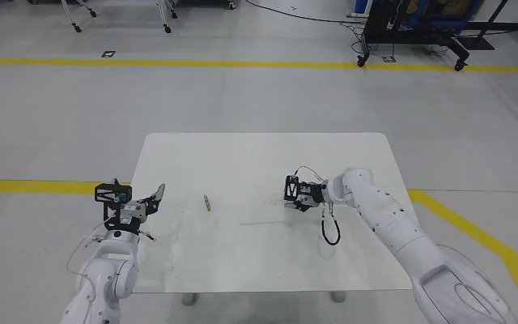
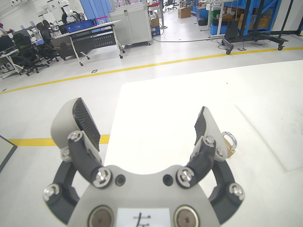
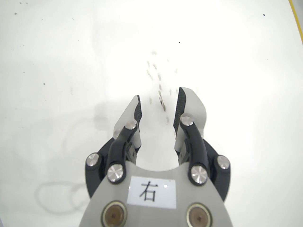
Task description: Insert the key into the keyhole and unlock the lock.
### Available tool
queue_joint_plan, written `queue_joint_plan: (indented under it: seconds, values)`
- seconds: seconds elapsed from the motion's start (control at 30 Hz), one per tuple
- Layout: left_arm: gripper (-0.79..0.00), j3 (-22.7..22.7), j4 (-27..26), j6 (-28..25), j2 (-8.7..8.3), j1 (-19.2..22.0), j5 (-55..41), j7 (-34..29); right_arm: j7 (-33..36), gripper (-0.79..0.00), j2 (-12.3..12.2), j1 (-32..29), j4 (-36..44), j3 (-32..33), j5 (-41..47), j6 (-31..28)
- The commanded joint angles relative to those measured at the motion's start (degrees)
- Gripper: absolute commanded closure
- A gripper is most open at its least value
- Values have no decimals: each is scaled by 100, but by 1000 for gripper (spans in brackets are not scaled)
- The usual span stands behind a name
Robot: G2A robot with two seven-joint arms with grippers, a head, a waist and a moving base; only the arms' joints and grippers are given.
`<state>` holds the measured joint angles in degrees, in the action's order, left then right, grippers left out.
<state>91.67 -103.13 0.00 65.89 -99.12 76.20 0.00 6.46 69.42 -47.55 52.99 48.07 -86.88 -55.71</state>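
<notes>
Key (image 3: 162, 101) lies flat on the white table (image 1: 267, 162), a small thin sliver of silvery metal. It sits between the two fingertips of the right gripper (image 3: 159, 95). That gripper is spread and grips nothing. Neither ribbed black pad (image 3: 178, 105) touches the key. The pads sit in smooth pale grey shells on curved black links fixed with bright round screws. In the top view the right gripper (image 1: 289, 194) hangs low over the middle of the table, and a black cable (image 1: 330, 231) loops down from its wrist.

At the table's left edge the left gripper (image 1: 154, 198) is also spread wide and bare, its ribbed pads (image 2: 85, 124) well apart. Just beyond it lies the lock (image 2: 230, 144), a small brass padlock with a curved silver shackle. One finger partly hides it in the left wrist view. In the top view the lock (image 1: 207, 202) rests on the table between the two grippers, nearer the left one and well apart from the key.

The tabletop is smooth and matte with rounded corners and a few dark specks. Past its far edge runs pale glossy floor with a yellow line (image 1: 243, 62), then a black wheeled frame (image 1: 413, 36).
</notes>
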Motion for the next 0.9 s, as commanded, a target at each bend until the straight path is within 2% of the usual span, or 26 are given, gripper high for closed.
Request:
queue_joint_plan:
  seconds: [0.0, 0.13, 0.17, 0.23, 0.27, 0.53, 0.87]
  values:
    - [-785, 0, 0, 0, 0, 0, 0, 0, 1, -372, 31, 49, -56, -60, -2, 54]
    - [-785, 0, 0, 0, 0, 0, 0, 0, -24, -348, 93, 140, -152, -185, -13, 102]
    - [-785, 0, 0, 0, 0, 0, 0, 0, -48, -283, 108, 160, -171, -215, -10, 95]
    - [-785, 0, 0, 0, 0, 0, 0, 0, -85, -49, 133, 199, -238, -263, -14, 103]
    - [-785, 0, 0, 0, 0, 0, 0, 0, -62, 0, 146, 219, -274, -291, -35, 133]
    - [-785, 0, 0, 0, 0, 0, 0, 0, -352, 0, 145, 232, -279, -331, -176, 230]
    - [-785, 0, 0, 0, 0, 0, 0, 0, -684, 0, -94, -145, 300, -19, -492, 345]
